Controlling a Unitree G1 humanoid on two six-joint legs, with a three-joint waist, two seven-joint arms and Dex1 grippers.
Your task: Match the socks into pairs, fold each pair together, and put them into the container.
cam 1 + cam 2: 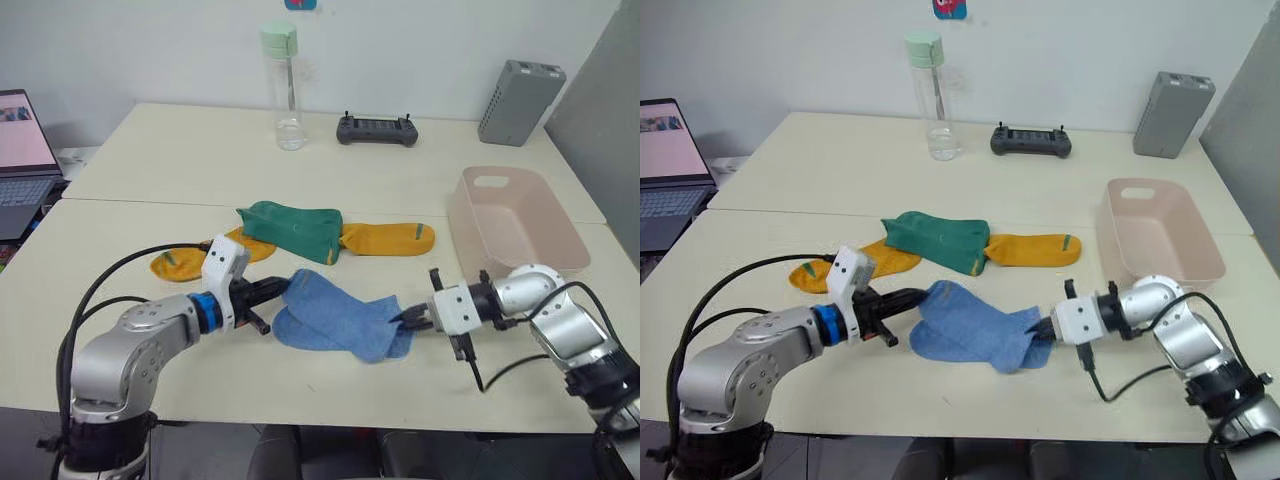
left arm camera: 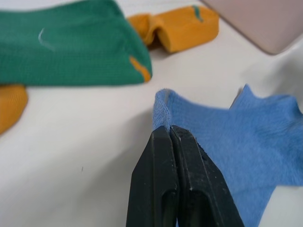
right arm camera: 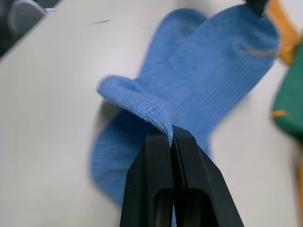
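**Two grippers, one blue pair pinched at both ends**

Two blue socks (image 1: 345, 322) lie stacked near the front edge of the table (image 1: 150, 150), stretched between the arms. Farthest left, a laptop (image 1: 22, 150) sits off the table's edge. Next comes the left gripper (image 1: 278, 290) — its black fingers (image 2: 163, 184) pressed together on the blue pair's left end, a fold of knit caught at the tips. Behind it, one yellow sock (image 1: 200, 258) lies flat, its right end tucked under the green socks (image 1: 295, 230), which rest one on the other at mid-table. A second yellow sock (image 1: 390, 238) runs out from the green pair's right side, touching it. Far back stand a clear bottle (image 1: 285, 90) with a pale green cap and, to its right, a black controller (image 1: 376, 130).

At the blue pair's right end the right gripper (image 1: 412, 318) is clamped on the fabric too — the wrist view shows a curled lip of blue cloth nipped between its closed fingers (image 3: 158, 179). Right of that, the pink container (image 1: 470, 225) stands upright and only a little apart from the second yellow sock; nothing can be seen lying in it. A grey box (image 1: 520, 102) stands at the back right corner.
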